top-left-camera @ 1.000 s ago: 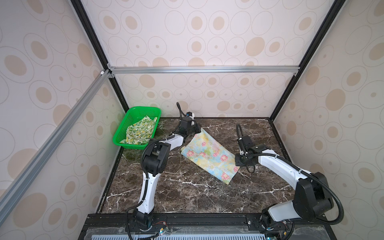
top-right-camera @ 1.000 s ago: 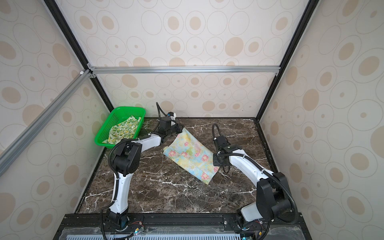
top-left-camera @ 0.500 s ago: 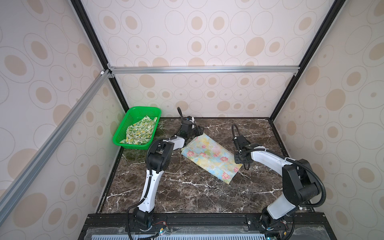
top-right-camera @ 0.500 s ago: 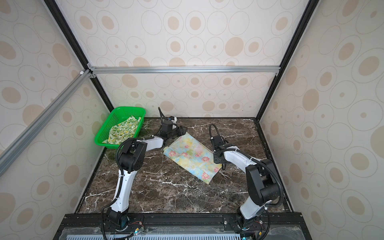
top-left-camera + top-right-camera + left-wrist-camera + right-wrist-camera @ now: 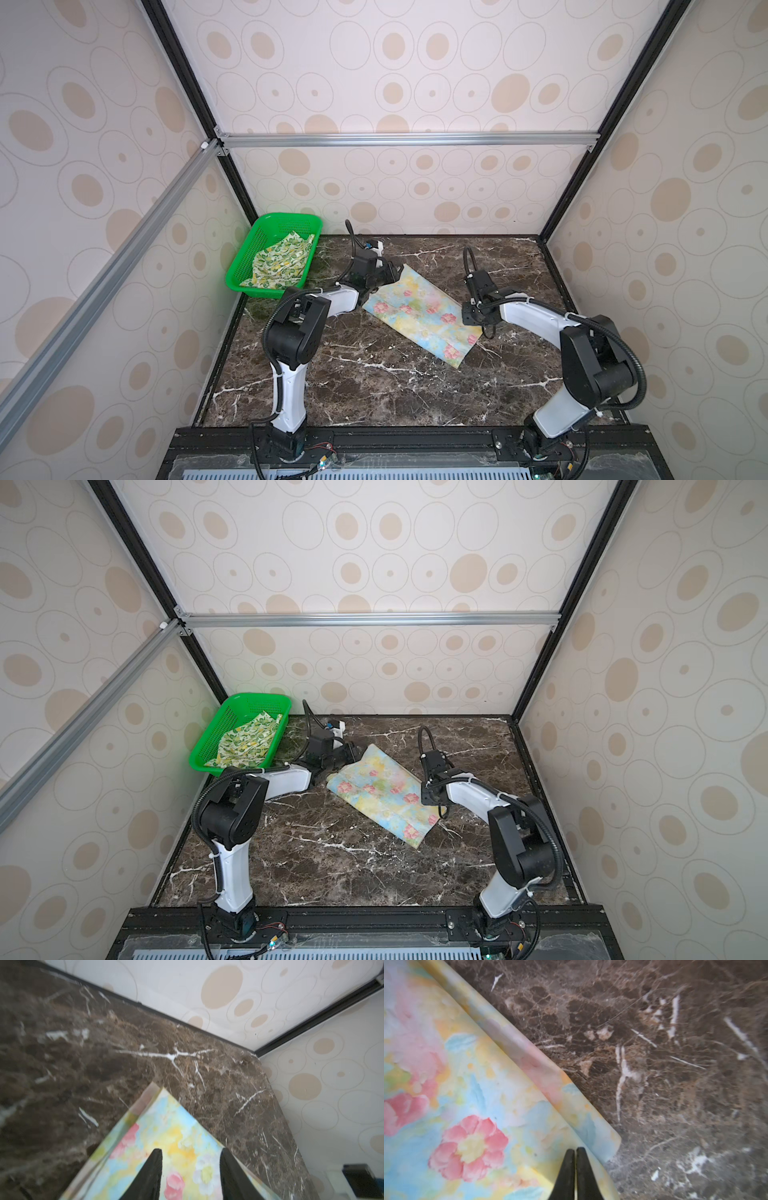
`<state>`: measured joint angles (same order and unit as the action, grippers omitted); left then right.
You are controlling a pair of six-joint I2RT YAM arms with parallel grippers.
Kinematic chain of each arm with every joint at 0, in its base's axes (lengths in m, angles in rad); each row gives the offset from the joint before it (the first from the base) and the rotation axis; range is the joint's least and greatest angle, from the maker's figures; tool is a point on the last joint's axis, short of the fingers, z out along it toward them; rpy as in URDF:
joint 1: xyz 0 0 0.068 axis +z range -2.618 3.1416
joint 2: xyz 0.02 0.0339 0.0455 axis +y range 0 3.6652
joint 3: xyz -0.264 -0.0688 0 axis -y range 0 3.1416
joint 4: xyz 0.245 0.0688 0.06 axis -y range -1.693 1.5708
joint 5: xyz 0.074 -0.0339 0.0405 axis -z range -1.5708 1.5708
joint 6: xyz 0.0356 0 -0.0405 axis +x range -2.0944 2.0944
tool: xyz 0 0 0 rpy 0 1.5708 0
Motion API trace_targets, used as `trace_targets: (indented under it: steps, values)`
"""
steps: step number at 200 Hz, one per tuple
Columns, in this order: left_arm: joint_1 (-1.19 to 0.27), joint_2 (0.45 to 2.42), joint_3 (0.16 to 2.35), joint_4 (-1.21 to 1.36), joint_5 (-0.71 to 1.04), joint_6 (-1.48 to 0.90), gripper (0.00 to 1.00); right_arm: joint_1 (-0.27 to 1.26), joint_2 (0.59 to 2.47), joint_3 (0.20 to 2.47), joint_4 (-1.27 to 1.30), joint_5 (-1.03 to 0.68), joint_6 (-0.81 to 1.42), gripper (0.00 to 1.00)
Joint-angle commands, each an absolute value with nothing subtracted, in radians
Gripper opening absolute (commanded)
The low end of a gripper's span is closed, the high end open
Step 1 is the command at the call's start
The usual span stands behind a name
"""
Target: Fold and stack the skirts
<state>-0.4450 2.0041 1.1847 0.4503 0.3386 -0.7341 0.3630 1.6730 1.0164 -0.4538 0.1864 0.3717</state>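
- Marble-patterned worktop [image 5: 374, 386] carries the floral skirt [image 5: 419, 316]. It lies flat and looks already doubled over, running diagonally from centre toward lower right in both top views.
- Lemon-print skirt [image 5: 282, 262] sits loose inside the green basket [image 5: 251, 249] at the upper left of the worktop. It is unfolded and well apart from the floral one.
- Left end effector [image 5: 190, 1151]: jaws stand apart over the upper-left corner of the floral skirt. Cloth shows between the fingers and nothing is gripped.
- Right end effector [image 5: 574, 1148]: jaws are pressed together at the skirt's curled right-hand edge, near its lower corner. Whether a layer of cloth is caught between them cannot be confirmed.
- Assessment: the step in hand appears to be taking hold at two points for the next fold of the floral skirt. Task judged under halfway.
- Recommendation: the left jaws should close on every layer at the corner, not the top one alone. The edge in the right wrist view is curled with its layers offset, so a shallow pinch would likely take one layer and let the fold open.
- Recommendation: raise both holds together, carry them level, lay edge to edge, and release only once the cloth rests flat.
- Risk: thin fabric may slide on the smooth worktop.
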Motion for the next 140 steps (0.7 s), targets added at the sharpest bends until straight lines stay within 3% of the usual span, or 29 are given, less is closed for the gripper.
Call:
trace_targets:
  steps: [1,56,140]
  values:
    - [-0.486,1.967,1.127,0.469,0.345,-0.767,0.44,0.35,1.716,1.025,-0.403,0.153,0.366,0.07]
    - [-0.5,1.926,1.08,0.353,0.306,-0.716,0.43,0.344,1.77,0.991,-0.389,0.128,0.4,0.0]
    - [-0.467,1.826,1.104,0.112,0.149,-0.568,0.42,0.454,1.636,0.867,-0.478,0.106,0.573,0.0]
